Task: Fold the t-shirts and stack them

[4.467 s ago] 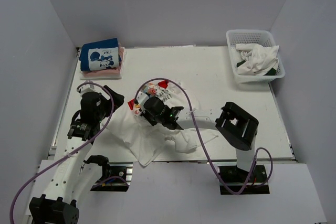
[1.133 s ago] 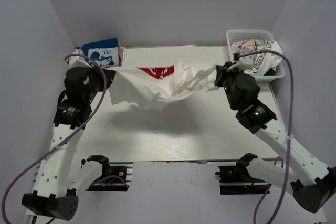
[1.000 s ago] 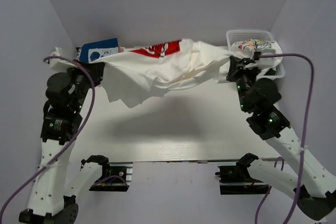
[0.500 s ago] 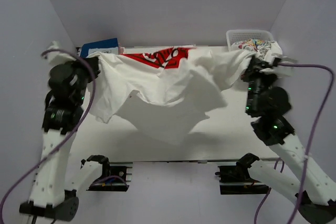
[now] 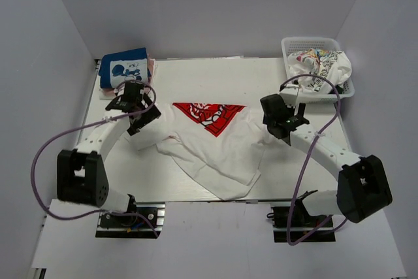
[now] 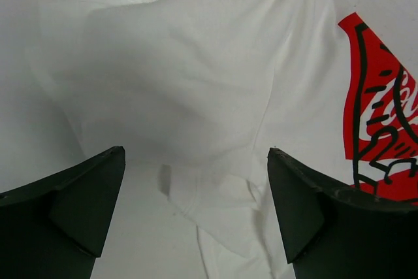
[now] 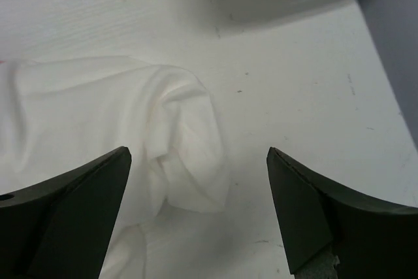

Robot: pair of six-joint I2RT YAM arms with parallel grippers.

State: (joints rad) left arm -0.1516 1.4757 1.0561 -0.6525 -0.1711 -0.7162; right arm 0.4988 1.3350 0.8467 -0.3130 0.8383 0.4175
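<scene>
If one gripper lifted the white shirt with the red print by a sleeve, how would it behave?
Probably floppy: the white shirt lies in soft wrinkles, and its sleeve is curled over itself. It would likely drape and bunch instead of keeping shape. Pushed, it would probably crumple on the table rather than slide whole.

Large white cloth t-shirt (image 5: pixel 219 151): soft matt knit, creased. Its red print (image 5: pixel 209 114) looks flat and opaque, with black outlines. White worktop (image 5: pixel 196 76): matt, with fine straight grain lines like painted wood or laminate and a few small specks. Left claw (image 6: pixel 196 150) and right claw (image 7: pixel 198 151): fingers dark, smooth, matt, plastic-looking. White mesh basket (image 5: pixel 295 49): moulded plastic.
</scene>
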